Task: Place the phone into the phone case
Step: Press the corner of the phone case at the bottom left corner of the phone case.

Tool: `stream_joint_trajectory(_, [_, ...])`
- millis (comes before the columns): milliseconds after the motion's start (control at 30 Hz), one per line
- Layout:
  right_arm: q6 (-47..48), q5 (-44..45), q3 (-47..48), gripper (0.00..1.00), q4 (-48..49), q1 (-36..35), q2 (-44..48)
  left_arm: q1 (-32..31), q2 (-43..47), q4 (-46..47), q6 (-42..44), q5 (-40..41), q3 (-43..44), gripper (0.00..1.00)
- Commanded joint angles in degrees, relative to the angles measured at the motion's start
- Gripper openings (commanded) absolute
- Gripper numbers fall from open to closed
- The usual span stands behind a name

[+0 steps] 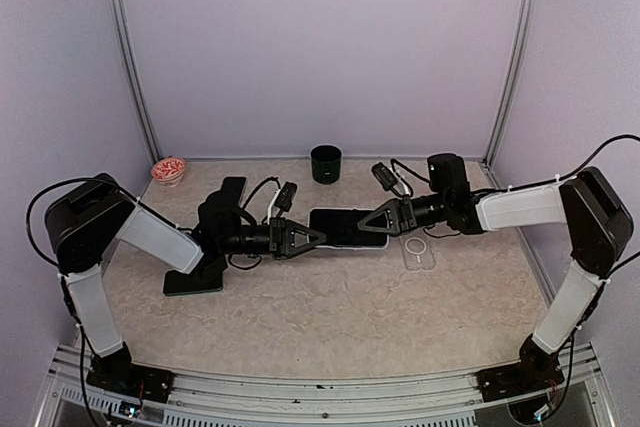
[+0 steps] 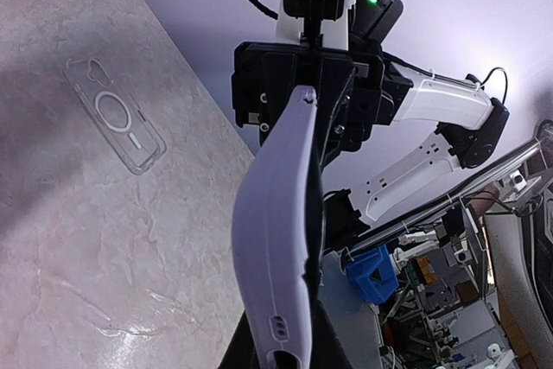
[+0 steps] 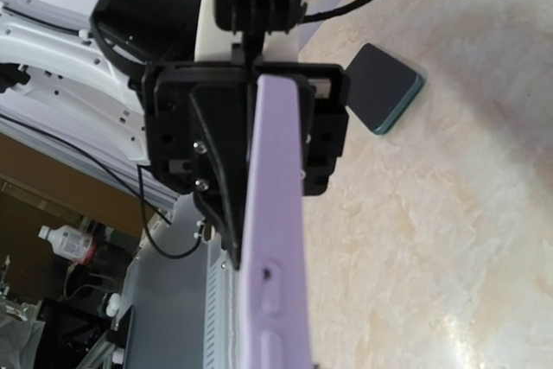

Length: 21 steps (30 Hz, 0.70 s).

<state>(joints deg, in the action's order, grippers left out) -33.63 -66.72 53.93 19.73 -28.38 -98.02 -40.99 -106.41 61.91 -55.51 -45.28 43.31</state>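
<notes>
Mottled beige counter point(image 1: 300, 327) carries a clear plastic phone case point(image 1: 418, 252); left fingers point(image 1: 300, 235) and right fingers point(image 1: 380, 219) pinch opposite ends of the lilac-edged black phone point(image 1: 345, 227), likely for alignment.

The phone point(image 1: 345, 228) has a glossy black glass face. Its lilac edge is smooth and satin, metal or plastic, I cannot tell which. My left gripper point(image 1: 318, 237) and right gripper point(image 1: 366, 224) are matt black plastic. My 2 arms point(image 1: 160, 237) wear smooth white plastic shells with a slight sheen. The case point(image 1: 418, 252) is clear, glossy plastic. The table point(image 1: 300, 317) is a marbled beige sheet, smooth with a soft shine. The walls point(image 1: 320, 37) are matt lilac. The posts point(image 1: 128, 57) are silvery metal. The cup point(image 1: 326, 163) looks dark and matt.
</notes>
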Motion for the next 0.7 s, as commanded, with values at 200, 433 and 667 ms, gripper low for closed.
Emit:
stream_joint_trajectory(200, [-7.1, 0.2, -2.9, 0.06, 13.7, 2.8, 1.1, 0.7, 2.8, 1.4, -1.5, -1.6, -1.7, 0.27])
stream_joint_trajectory(433, [-13.9, 5.2, -4.6, 0.03, 19.2, 2.7, 1.9, 0.5, 3.9, 1.6, -1.1, 2.0, -3.0, 0.44])
stream_joint_trajectory(667, [-26.9, 11.6, -8.8, 0.03, 30.7, 1.7, 2.0, -0.6, 3.0, 1.0, -2.3, 8.2, -1.0, 0.47])
